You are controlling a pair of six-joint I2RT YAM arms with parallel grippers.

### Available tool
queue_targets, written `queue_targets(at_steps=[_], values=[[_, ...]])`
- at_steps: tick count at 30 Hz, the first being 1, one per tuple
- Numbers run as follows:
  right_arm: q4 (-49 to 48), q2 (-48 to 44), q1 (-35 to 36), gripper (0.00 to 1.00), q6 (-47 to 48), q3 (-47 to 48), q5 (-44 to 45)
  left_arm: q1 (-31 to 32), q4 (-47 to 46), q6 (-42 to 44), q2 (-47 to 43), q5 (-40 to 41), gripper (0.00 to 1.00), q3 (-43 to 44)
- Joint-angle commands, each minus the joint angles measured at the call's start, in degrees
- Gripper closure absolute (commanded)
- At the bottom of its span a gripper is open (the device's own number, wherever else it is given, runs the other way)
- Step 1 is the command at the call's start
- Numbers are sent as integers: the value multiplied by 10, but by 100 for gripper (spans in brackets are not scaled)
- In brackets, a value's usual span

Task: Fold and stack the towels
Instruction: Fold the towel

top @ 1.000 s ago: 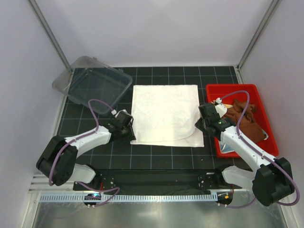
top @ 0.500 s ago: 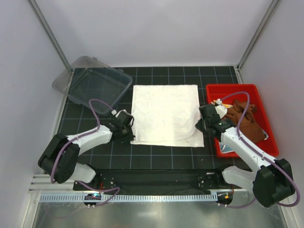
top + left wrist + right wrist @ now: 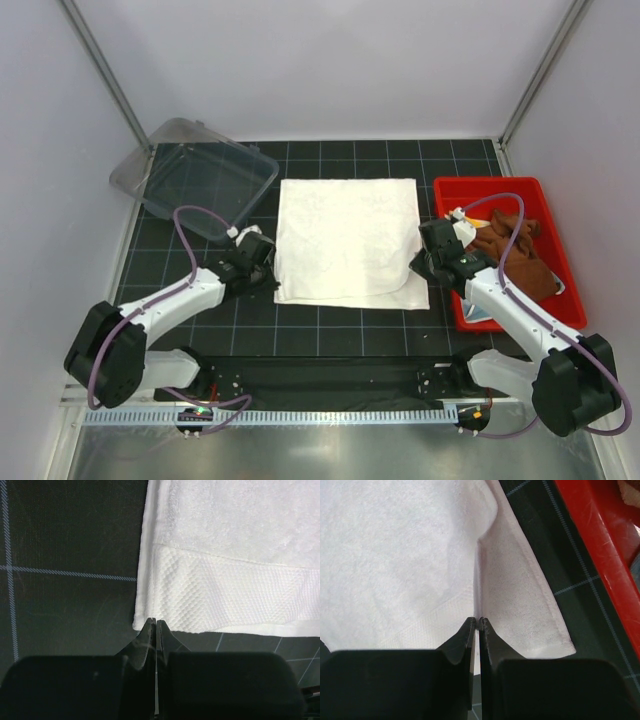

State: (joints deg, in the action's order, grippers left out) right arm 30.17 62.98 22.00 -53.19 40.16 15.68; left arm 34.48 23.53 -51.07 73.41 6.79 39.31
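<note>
a cream-white terry towel point(image 3: 347, 240) lies spread flat on the black gridded mat point(image 3: 330, 325), between a clear plastic bin point(image 3: 200, 180) and a red plastic tray point(image 3: 545, 188) holding a rust-brown towel point(image 3: 515, 255). the left gripper point(image 3: 154, 621) sits at the white towel's near-left corner with its jaws pressed together, and whether any cloth is caught there cannot be told. the right gripper point(image 3: 479, 620) is closed on a raised ridge of cloth by the near-right corner.

A black gridded table point(image 3: 350, 330) is seen, on which a clear plastic tub point(image 3: 195, 178) is set at the far left corner, partly overhanging the edge, and a red bin point(image 3: 480, 183) is placed along the right side.
</note>
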Motion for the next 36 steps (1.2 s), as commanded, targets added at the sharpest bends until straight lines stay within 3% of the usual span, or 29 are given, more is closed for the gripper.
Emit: queue_targets(at_steps=[1,2,3,5,8,19,30,36], values=[[-11,-18,1,99,16,6,-8,0,20,-4,-20,11,100,14],[-8,-22,0,99,17,9,-7,0,23,-1,-17,0,100,18],[-5,-24,1,99,19,10,-7,0,25,5,-8,-9,86,20],[-4,-28,0,99,20,8,-7,5,27,4,-2,-21,72,20],[-4,-30,0,99,19,4,-8,16,18,-3,9,-17,66,16],[-5,-31,0,99,23,-1,-5,20,-35,-25,45,-8,67,-11],[-6,-35,0,99,25,-10,0,20,-32,-25,72,2,75,2],[-6,-33,0,99,27,-11,1,20,-28,-26,76,5,86,2]])
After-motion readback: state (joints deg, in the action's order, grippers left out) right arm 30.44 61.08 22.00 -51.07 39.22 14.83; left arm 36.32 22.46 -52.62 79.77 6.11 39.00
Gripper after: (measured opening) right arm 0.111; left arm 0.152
